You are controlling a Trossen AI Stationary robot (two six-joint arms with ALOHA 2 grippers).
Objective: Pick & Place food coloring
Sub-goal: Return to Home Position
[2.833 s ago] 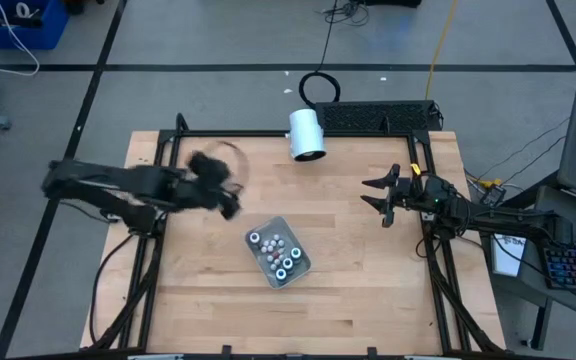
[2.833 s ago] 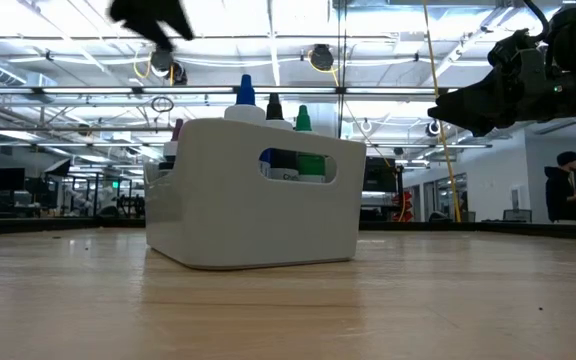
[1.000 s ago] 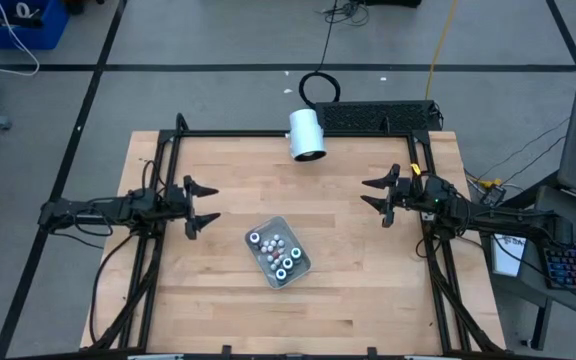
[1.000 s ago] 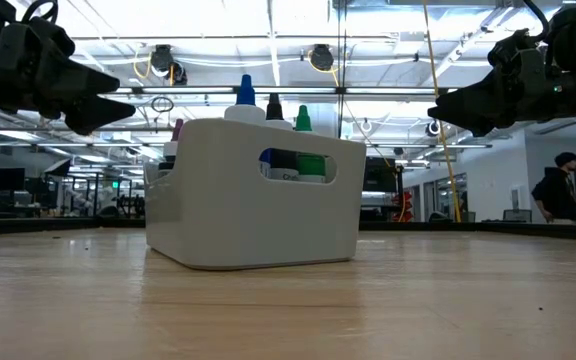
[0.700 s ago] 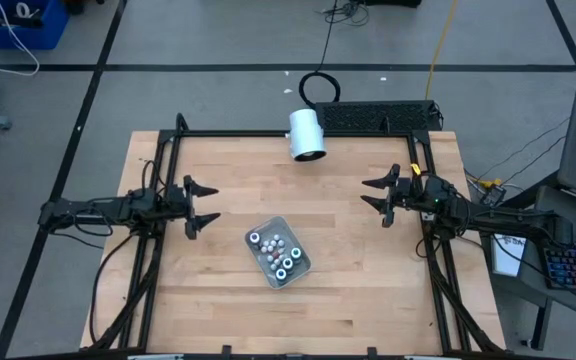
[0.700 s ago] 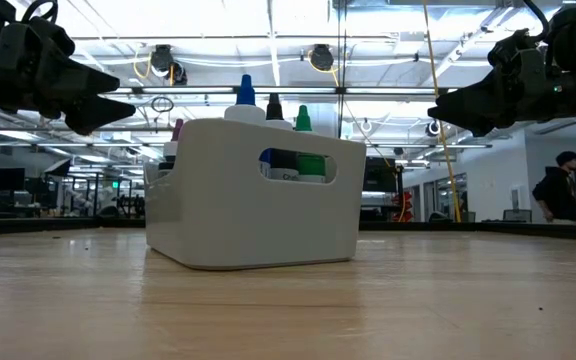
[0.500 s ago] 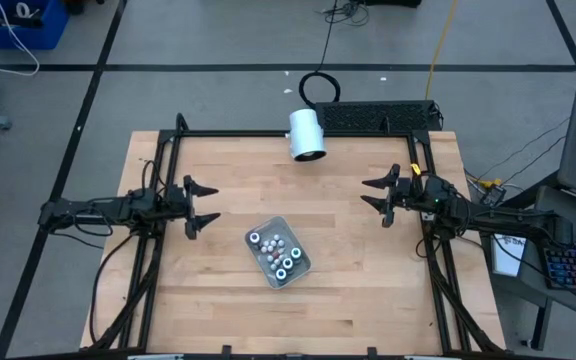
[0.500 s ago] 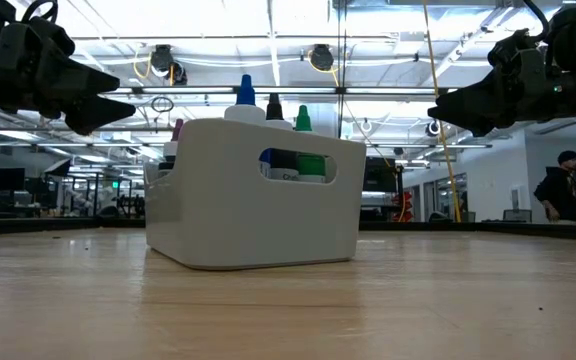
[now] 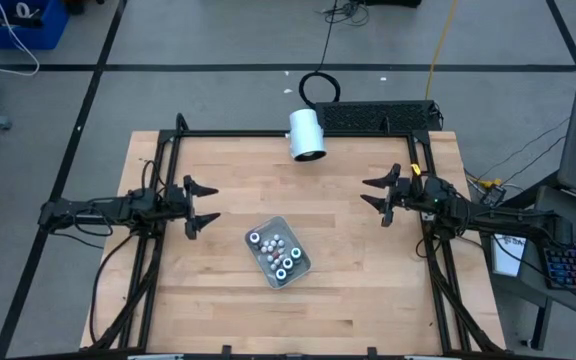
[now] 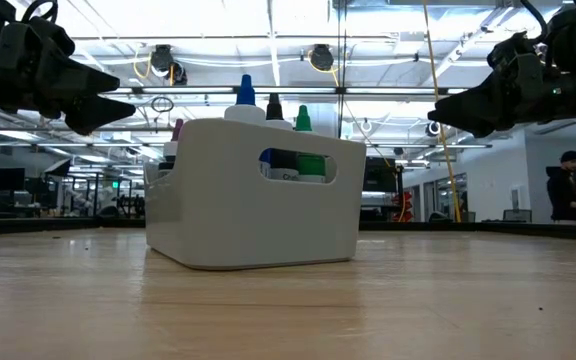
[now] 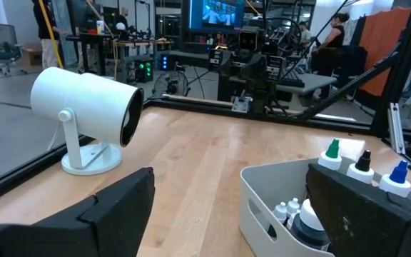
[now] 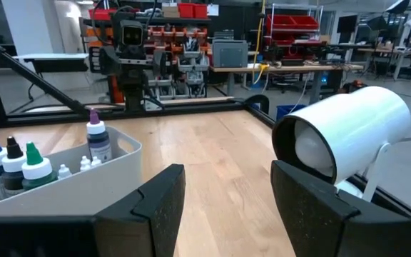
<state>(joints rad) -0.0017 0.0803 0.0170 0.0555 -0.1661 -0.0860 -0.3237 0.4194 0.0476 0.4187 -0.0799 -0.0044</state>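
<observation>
Flanking the bin [image 9: 304, 262] of food coloring [image 9: 276, 250], left end effector [image 9: 215, 202] and right end effector [image 9: 365, 192] hang splayed, empty.

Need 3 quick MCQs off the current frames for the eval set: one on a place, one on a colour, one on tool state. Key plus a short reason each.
1. Where are the small pale food colouring bottles with coloured caps?
A) on bare wood
B) inside the pale gray plastic bin
C) in a tool

2. What colour is the cylinder on a stand at the far edge of the light wooden table?
A) white
B) red
C) yellow

3. State of the left tool and right tool?
A) both open, empty
B) left shut on a bottle
C) right shut on the bin

Key:
1 B: caps poke above the bin's rim.
2 A: plainly white in the high and wrist views.
3 A: both wrist views show wide gaps with nothing between the fingers.
</observation>
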